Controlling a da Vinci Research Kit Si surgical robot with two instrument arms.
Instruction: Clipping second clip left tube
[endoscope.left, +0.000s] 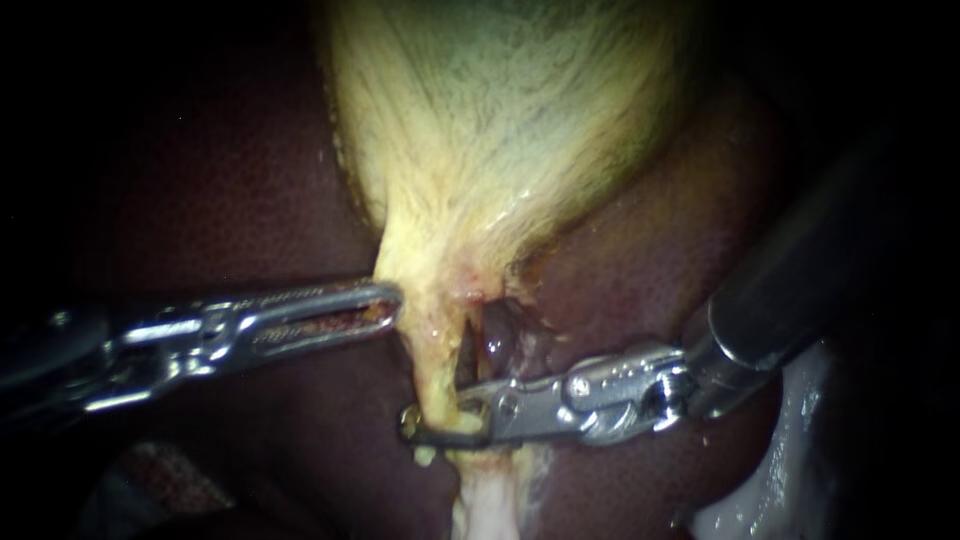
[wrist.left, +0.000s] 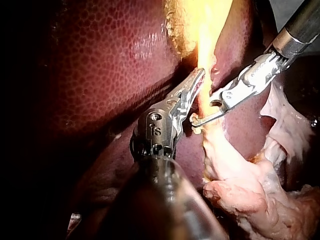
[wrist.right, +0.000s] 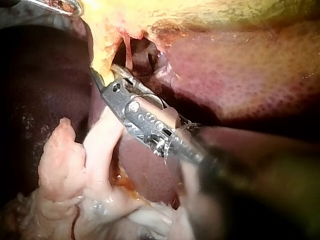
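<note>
The yellowish gallbladder (endoscope.left: 500, 120) narrows downward into the left tube (endoscope.left: 436, 372). A dark opening lies to that tube's right. My right instrument (endoscope.left: 440, 422) comes in from the right, and its jaws close around the left tube from both sides, low on the tube. The left wrist view shows its hooked jaw tip (wrist.left: 200, 119) wrapped round the tube (wrist.left: 205, 102). My left instrument (endoscope.left: 388, 305) enters from the left, its jaws shut on the edge of the gallbladder's neck above the right instrument (wrist.right: 107, 77). I cannot make out a separate clip on the tube.
Dark red liver (endoscope.left: 230, 190) surrounds the gallbladder on both sides. Pale, whitish loose tissue (endoscope.left: 485, 500) hangs below the tube, seen as lumpy folds (wrist.left: 240, 190) beside my left instrument and under my right instrument (wrist.right: 75, 165). Wet pale tissue (endoscope.left: 780, 480) lies at the lower right.
</note>
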